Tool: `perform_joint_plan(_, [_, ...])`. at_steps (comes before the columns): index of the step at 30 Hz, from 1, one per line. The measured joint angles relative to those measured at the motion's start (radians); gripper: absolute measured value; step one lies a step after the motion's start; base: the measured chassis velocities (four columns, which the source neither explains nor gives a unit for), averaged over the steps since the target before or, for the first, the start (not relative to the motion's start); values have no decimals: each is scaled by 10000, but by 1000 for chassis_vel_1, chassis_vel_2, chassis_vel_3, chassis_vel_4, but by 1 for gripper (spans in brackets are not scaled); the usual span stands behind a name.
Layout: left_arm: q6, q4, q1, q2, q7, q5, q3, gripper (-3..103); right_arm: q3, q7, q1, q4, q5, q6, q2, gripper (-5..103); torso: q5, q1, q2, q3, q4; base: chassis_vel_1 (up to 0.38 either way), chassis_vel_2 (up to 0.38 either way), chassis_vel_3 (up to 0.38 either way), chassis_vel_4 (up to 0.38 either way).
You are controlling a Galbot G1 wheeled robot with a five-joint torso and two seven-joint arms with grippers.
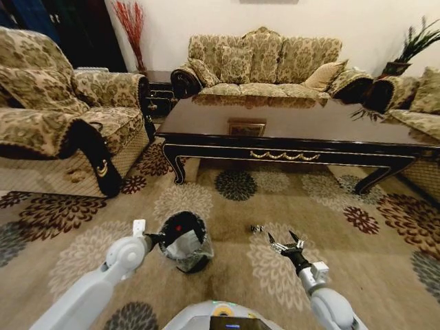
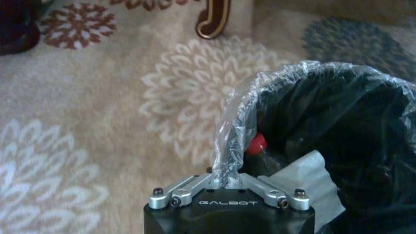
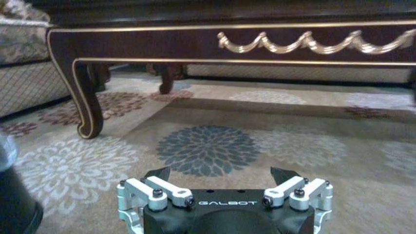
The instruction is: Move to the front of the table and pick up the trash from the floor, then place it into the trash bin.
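Observation:
The trash bin [image 1: 185, 242], black with a clear crinkly liner, stands on the floor [image 1: 227, 275] in front of the table [image 1: 289, 124]. My left gripper [image 1: 161, 238] is shut on the bin's left rim; in the left wrist view its jaws [image 2: 225, 179] pinch the liner. Inside the trash bin [image 2: 351, 126] lie a red-marked scrap [image 2: 256, 143] and white paper [image 2: 305, 175]. One small greyish scrap of trash [image 1: 256, 228] lies on the carpet. My right gripper [image 1: 285, 243] hovers open just right of and nearer than that scrap, with nothing between its fingers [image 3: 284, 174].
A sofa [image 1: 62, 117] stands at the left, another [image 1: 265, 65] behind the table, and a third [image 1: 416, 110] at the right. The table's curved leg [image 3: 87, 107] and gold-trimmed apron [image 3: 305, 41] rise ahead of my right gripper. Open carpet lies to the right.

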Motion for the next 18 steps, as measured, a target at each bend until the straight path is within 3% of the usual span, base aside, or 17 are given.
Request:
perform_joint_plan(3, [-1,51,112,81,89,-63,-230,1,-151,-424,165,-373,-214,77,-155,100,1,1,-1,3,1,-144,161,127,-95])
perform_joint_plan(9, [0,32,333,159,199,-183,-514,1,-692,-1393,917,-1922,-2546,755,-456,100,1,-1,1,-6,1,-5,-20,-10,2])
perform_joint_plan(13, [3,22,249,296,204,-294,-475,1,-884,-1981,1451,-2872,-3606,1271,-643,100,1,-2,1,-7,6,30,-24,-11,23])
perform_joint_plan(18, [2,-130,111,469,174,-436,-325,1,-1215,-2545,2188,-3933,-4073,1793,-738,100,1,-1,0,-3,-1,0,0,0,0])
